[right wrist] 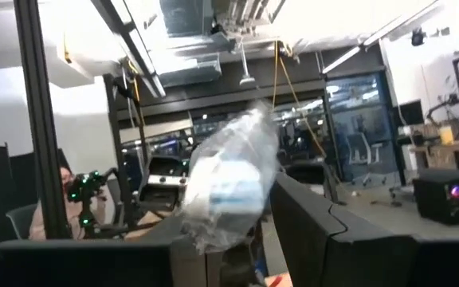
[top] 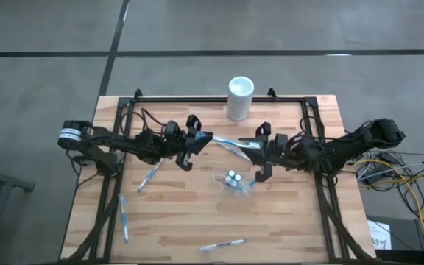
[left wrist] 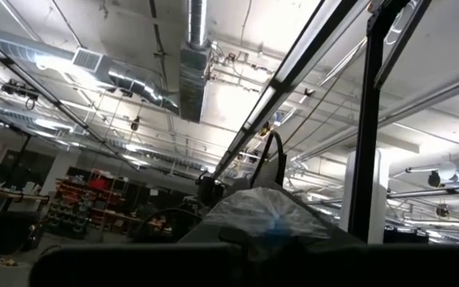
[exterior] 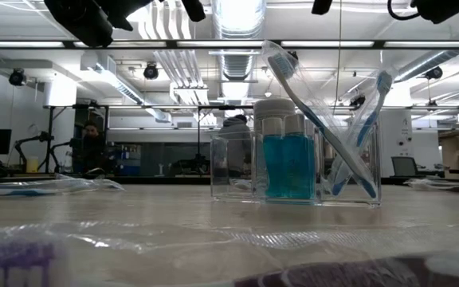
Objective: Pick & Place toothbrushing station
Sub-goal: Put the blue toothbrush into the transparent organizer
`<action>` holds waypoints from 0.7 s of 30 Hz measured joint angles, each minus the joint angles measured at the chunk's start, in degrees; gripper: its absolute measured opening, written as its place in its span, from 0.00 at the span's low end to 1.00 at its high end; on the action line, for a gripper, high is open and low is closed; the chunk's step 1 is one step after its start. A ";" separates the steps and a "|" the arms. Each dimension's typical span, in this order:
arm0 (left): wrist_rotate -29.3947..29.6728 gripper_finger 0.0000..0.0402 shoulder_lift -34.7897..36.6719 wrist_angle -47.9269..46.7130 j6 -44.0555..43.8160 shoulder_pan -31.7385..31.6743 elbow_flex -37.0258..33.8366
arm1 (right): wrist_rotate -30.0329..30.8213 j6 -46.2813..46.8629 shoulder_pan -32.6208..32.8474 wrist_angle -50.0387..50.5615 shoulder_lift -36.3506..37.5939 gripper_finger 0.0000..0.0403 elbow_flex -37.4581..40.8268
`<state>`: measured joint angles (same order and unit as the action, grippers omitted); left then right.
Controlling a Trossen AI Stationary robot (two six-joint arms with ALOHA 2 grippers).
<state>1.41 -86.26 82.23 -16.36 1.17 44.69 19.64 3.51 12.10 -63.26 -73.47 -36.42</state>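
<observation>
A blue-and-white toothbrush in a clear wrapper hangs above the table's middle, spanning between my two grippers. My left gripper is shut on its left end and my right gripper is part open around its right end. Below them the small clear cup stands on its base on the table. In the low view the cup holds teal-and-white tubes and wrapped toothbrushes that lean on its rim. Three more wrapped toothbrushes lie flat on the wood. My left gripper pinches the left end of the wrapped toothbrush between its two fingers, which slant upward from the table's left. That end is lifted clear of the table. My right gripper has the right end of the wrapper between its fingers, which slant upward from the table's right. The crinkled plastic sticks out past the fingertips. The toothbrush hangs clear of the table, about level between the two grippers.
A white cylinder, much larger than the cup, stands at the table's far edge. A black frame runs along the far edge and down both sides. A person sits in the room beyond the table.
</observation>
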 joint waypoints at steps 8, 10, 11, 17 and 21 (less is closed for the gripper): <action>0.37 0.06 0.02 -1.86 -1.37 0.00 0.00 | 0.02 -1.23 -0.07 -1.03 0.00 0.22 -1.08; 0.53 0.06 0.02 -2.19 -1.80 0.02 0.00 | 0.02 -1.27 -0.04 -1.01 0.00 0.22 -1.37; 0.95 0.06 0.03 -2.51 -2.13 0.02 0.00 | 0.02 -1.27 -0.04 -0.99 0.00 0.21 -1.57; 2.59 0.06 0.04 -3.75 -3.06 0.04 0.00 | -0.74 0.54 -0.04 0.62 0.02 0.19 -1.65; 2.89 0.06 0.04 -3.10 -2.78 0.04 0.00 | -2.05 4.00 -0.04 3.39 0.09 0.18 -1.56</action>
<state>4.30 -86.21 79.13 -19.14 1.21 44.69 17.59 7.51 12.05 -59.87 -73.38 -37.98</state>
